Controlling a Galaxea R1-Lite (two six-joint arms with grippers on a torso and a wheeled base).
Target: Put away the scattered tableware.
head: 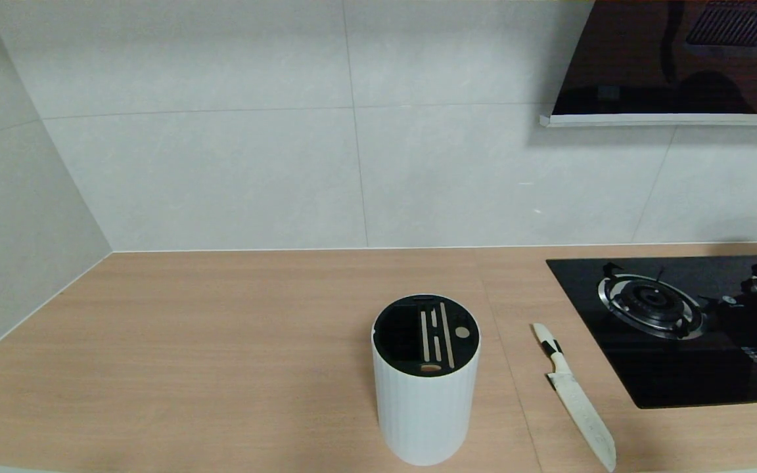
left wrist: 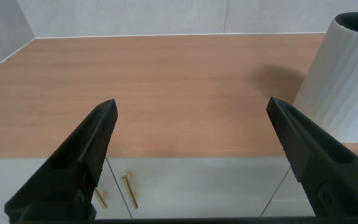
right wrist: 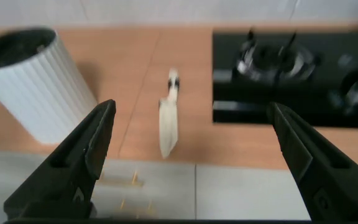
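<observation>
Head view: a pale knife (head: pixel 574 396) lies flat on the wooden desk (head: pixel 221 341), between a white ribbed knife holder (head: pixel 426 394) and a black gas hob (head: pixel 667 374), apart from both. Left wrist view: the left gripper (left wrist: pixel 191 109) hangs with jaws spread wide and empty, the knife holder standing beyond one jaw. Right wrist view: the right gripper (right wrist: pixel 191 109) has jaws equally wide, gripping nothing; the knife lies ahead, in line with the gap.

White, vertically ribbed knife block (head: pixel 425 407) with black top and tan slots; cream knife (head: pixel 573 395) with a black band on its handle; light wood-grain surface (head: pixel 221 341); glossy black hob (head: pixel 667 378) with silver burner rings; pale grey tiled wall (head: pixel 221 164).
</observation>
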